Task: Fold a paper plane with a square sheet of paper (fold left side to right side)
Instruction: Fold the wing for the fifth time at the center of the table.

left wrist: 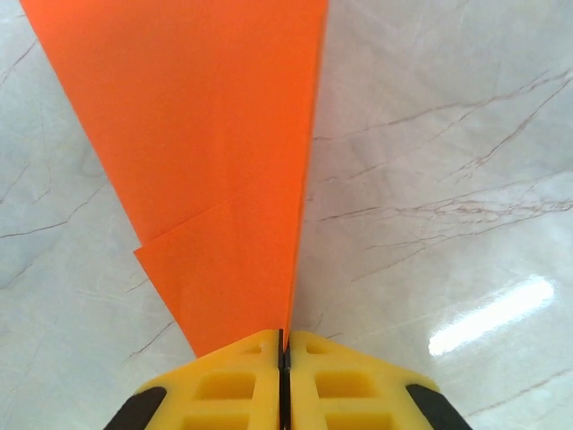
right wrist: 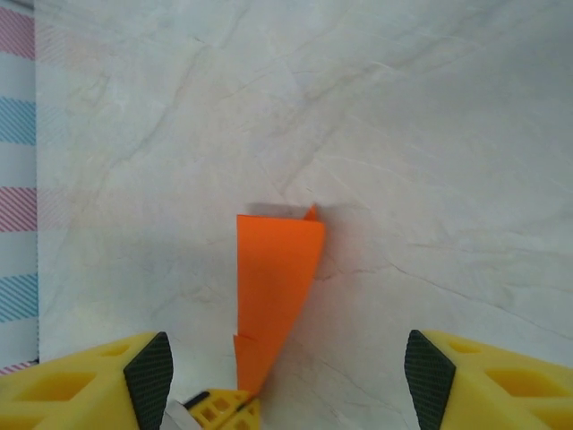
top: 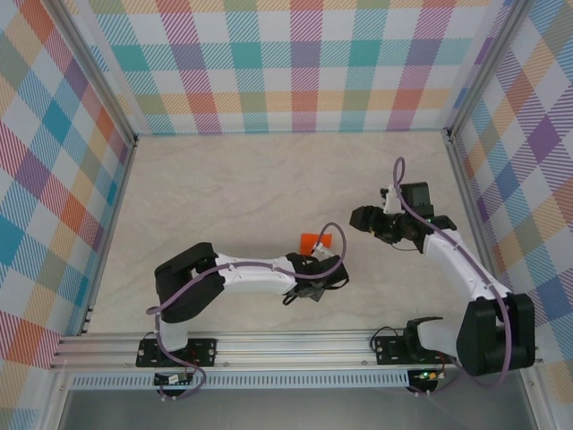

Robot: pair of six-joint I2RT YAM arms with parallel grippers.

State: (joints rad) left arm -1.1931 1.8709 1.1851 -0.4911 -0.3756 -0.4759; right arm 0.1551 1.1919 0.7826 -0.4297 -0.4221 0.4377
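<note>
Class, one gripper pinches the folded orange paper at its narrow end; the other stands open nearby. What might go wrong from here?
1. The left gripper grips the paper plane only at its narrow tip, so it may slip or crumple if pulled.
2. The right gripper stands open, off the paper; nothing presses the layered folds, which may spring apart.

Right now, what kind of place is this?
Probably a lab test cell: checkered panel walls in aluminium framing enclose a marble-look table, with robot arms bolted to a rail.
</note>
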